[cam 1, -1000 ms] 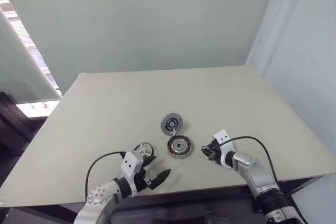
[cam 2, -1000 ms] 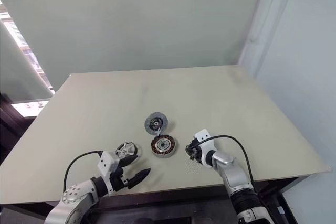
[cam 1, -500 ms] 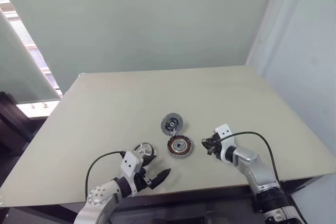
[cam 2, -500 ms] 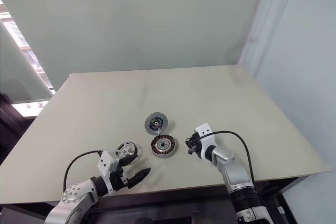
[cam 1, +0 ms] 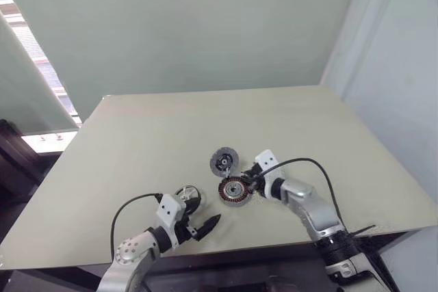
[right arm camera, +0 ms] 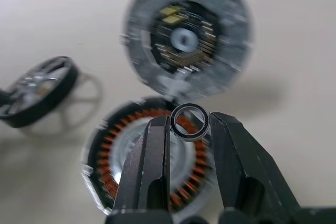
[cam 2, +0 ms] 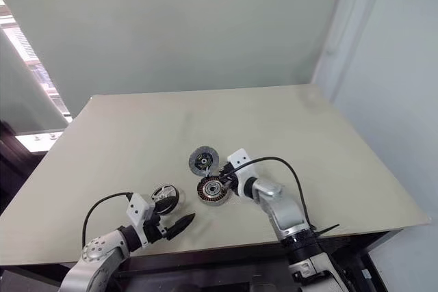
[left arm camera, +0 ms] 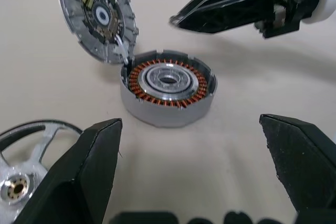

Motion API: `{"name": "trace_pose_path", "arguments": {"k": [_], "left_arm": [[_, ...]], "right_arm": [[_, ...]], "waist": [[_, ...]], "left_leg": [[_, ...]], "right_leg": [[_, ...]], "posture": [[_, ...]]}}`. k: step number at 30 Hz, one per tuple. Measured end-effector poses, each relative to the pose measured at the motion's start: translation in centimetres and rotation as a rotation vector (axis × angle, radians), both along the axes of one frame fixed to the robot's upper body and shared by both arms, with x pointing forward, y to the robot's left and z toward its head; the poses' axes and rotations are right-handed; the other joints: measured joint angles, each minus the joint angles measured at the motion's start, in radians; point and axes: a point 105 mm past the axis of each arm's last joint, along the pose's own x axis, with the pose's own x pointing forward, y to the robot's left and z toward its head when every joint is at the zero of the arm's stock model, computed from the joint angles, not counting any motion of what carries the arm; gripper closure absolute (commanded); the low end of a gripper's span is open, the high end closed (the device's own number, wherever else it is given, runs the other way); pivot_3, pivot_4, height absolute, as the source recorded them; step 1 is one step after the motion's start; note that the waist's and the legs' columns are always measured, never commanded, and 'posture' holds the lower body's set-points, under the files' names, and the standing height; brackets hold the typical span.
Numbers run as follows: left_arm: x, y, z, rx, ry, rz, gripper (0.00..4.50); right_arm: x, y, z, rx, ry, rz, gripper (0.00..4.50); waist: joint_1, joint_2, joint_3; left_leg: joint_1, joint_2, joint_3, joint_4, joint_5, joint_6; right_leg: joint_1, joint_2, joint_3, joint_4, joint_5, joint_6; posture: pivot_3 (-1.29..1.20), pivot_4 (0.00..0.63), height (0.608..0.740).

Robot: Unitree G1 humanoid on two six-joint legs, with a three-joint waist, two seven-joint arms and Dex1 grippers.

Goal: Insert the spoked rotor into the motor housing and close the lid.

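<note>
Table [cam 1: 137, 135]: beige top, bearing three motor parts.

Housing [left arm camera: 167, 92]: round, ring of copper windings around a silver centre, lying flat. It sits beyond the left fingers, between their tips as the left wrist view shows it, and just under the right fingertips.

Lid [left arm camera: 98, 15]: grey disc with dark hub, tilted up, its lower edge touching the housing's rim on the far side from both grippers.

Rotor [cam 1: 187, 198]: spoked wheel, up on its edge on the table, just beside the left gripper's outer finger and apart from the housing.

Ring [right arm camera: 190, 122]: small, thin, dark, pinched between the right fingertips, held over the housing's near edge and short of the lid.

Left gripper [cam 1: 203, 224]: fingers spread wide, holding nothing, tips near the table.

Right gripper [right arm camera: 189, 124]: fingers closed on the ring, tips above the housing.
</note>
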Motion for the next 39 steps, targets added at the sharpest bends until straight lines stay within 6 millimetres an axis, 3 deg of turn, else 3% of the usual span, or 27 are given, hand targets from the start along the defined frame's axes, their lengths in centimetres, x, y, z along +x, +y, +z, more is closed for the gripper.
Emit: {"name": "trace_pose_path", "arguments": {"k": [11, 39], "left_arm": [[0.1, 0.2, -0.1, 0.016, -0.011, 0.015, 0.00], [0.1, 0.2, -0.1, 0.022, -0.013, 0.016, 0.00]], "right_arm": [[-0.7, 0.9, -2.5, -0.057, 0.063, 0.030, 3.70], [-0.7, 1.5, -3.4, -0.084, 0.079, 0.064, 3.70]], "waist": [[0.000, 0.000, 0.000], [0.000, 0.000, 0.000]], "left_leg": [[0.000, 0.000, 0.000, 0.000, 0.000, 0.000], [0.000, 0.000, 0.000, 0.000, 0.000, 0.000]], "right_leg": [[0.000, 0.000, 0.000, 0.000, 0.000, 0.000], [0.000, 0.000, 0.000, 0.000, 0.000, 0.000]], "posture": [[0.00, 0.000, 0.740], [0.00, 0.000, 0.740]]}}
